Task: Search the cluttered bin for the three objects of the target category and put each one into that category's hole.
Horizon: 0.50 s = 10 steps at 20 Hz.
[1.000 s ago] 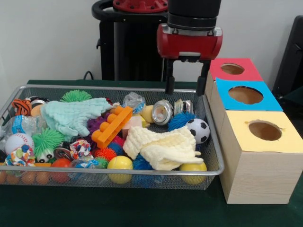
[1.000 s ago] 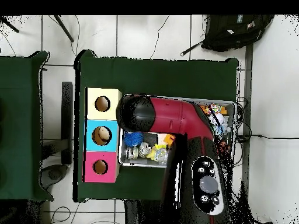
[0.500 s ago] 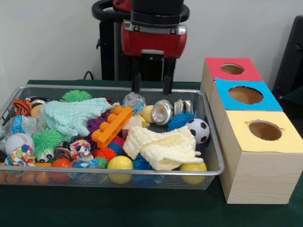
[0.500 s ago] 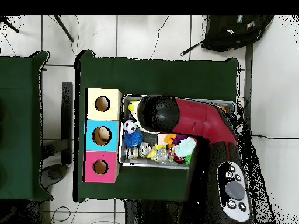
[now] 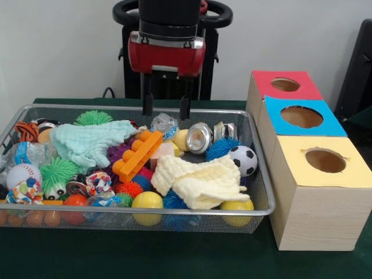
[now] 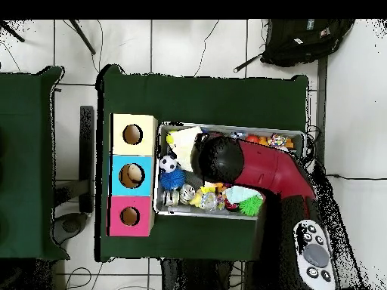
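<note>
The task does not tell me the category, so I cannot yet say which three things are mine. All candidates lie in the wire bin [image 5: 263, 174], which fills the bench [image 5: 174, 256] from its left edge to the boxes, in the front view.

Right under me, mid-bin, is an orange block; a clear crinkled thing [image 5: 164, 124] lies farther back, near the far rim. I think the block is stiff and light; I would take it across its narrow sides. The clear thing looks thin and may crush or slip.

A little toward the boxes lies a metal can [image 5: 199, 138], on its side. It is probably smooth and will roll, so I would close across its round wall. The soccer ball [image 5: 243, 160] next to it needs a centred hold. The yellow cloth [image 5: 200, 180] and the mint cloth [image 5: 87, 142] are soft; I would pinch a raised fold, and they may hide other things.

My jaws are apart and empty, and hang above the middle of the bin.

The red hole [image 5: 285, 85], the blue hole [image 5: 301, 117] and the yellow hole [image 5: 325, 160] are just beside the bin.
</note>
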{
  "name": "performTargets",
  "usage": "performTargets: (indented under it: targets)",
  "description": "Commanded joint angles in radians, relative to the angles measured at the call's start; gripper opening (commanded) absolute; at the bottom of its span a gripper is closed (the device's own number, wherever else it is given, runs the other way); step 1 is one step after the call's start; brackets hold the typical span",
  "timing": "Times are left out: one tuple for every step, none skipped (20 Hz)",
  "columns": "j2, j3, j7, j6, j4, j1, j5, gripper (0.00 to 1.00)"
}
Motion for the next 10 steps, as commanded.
performTargets:
  targets:
    - [0.044,0.041,0.127,-0.11,0.148,0.008,-0.041,1.0]
    - [0.049,0.04,0.13,-0.12,0.15,0.01,-0.04,1.0]
    - [0.058,0.04,0.136,-0.137,0.156,0.012,-0.039,1.0]
    - [0.063,0.039,0.138,-0.144,0.158,0.013,-0.037,1.0]
    - [0.071,0.039,0.141,-0.158,0.163,0.014,-0.035,1.0]
    - [0.075,0.038,0.142,-0.165,0.165,0.016,-0.034,1.0]
    - [0.078,0.036,0.146,-0.175,0.17,0.019,-0.033,1.0]
    - [0.081,0.035,0.147,-0.18,0.172,0.021,-0.031,1.0]
    - [0.084,0.034,0.148,-0.189,0.178,0.023,-0.031,1.0]
    - [0.085,0.033,0.148,-0.193,0.181,0.024,-0.03,1.0]
